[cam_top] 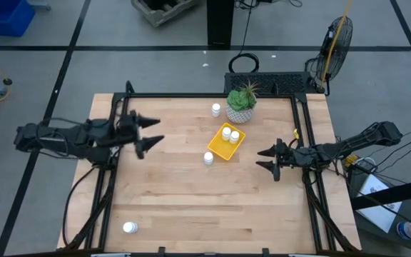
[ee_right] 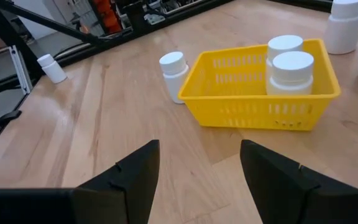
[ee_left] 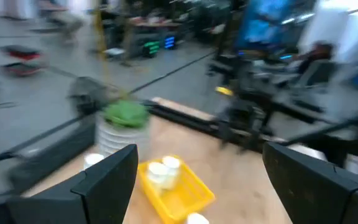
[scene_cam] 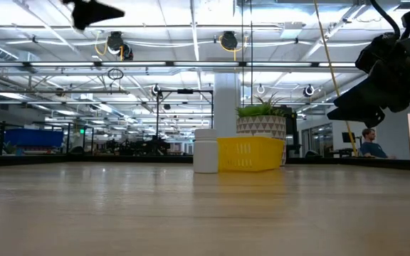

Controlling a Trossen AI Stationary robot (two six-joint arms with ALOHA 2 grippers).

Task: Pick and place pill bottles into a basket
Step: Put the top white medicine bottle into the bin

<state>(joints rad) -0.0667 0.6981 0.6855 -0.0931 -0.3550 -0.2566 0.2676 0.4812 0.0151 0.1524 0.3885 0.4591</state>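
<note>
The yellow basket stands mid-table and holds two white pill bottles. One bottle stands upright on the table beside the basket's near-left corner; it also shows in the right wrist view. Another bottle stands near the far edge, left of the plant. A further bottle lies at the near left. My left gripper is open and empty, raised over the table's left side. My right gripper is open and empty, right of the basket.
A pale pot with a spiky green plant stands just behind the basket. Black frame rails run along the table's edges. Bare wood lies between the basket and the near edge.
</note>
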